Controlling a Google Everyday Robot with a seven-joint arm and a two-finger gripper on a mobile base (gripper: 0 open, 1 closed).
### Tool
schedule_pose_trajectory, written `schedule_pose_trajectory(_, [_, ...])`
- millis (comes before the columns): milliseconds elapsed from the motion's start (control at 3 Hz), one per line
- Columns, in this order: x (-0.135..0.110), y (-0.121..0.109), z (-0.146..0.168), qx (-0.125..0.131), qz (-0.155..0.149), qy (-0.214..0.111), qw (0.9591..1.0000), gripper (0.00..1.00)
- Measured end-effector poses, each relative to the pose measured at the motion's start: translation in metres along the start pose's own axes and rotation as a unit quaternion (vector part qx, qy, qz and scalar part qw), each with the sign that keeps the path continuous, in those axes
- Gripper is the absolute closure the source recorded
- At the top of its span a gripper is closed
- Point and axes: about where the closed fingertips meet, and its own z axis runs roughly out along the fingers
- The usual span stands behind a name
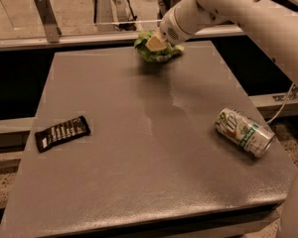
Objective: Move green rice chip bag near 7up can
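Green rice chip bag [153, 56] sits just under gripper [160, 39].

My count: one green rice chip bag [158, 57], one 7up can [244, 132], one black wrapper [62, 133], one end effector [158, 42] at twelve o'clock.

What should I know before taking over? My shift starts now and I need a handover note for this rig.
The end effector is at the green rice chip bag, by the far edge of the table; it has a grip on the bag.
The 7up can lies on its side near the right edge, well apart from the bag.
The black wrapper lies on the left and is not part of the job.
Done: end effector is at the bag.
Left: bring the bag over beside the can and release it.
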Motion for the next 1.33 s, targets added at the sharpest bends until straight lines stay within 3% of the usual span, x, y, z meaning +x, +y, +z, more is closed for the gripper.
schedule_pose_trajectory(333, [0.016, 0.001, -0.037, -0.004, -0.012, 0.055, 0.9984, 1.00])
schedule_pose_trajectory(667, [0.037, 0.010, -0.068, 0.007, -0.002, 0.110, 0.9939, 1.00])
schedule_pose_trajectory(1333, [0.084, 0.035, -0.112, 0.029, 0.044, 0.220, 0.9740, 1.00])
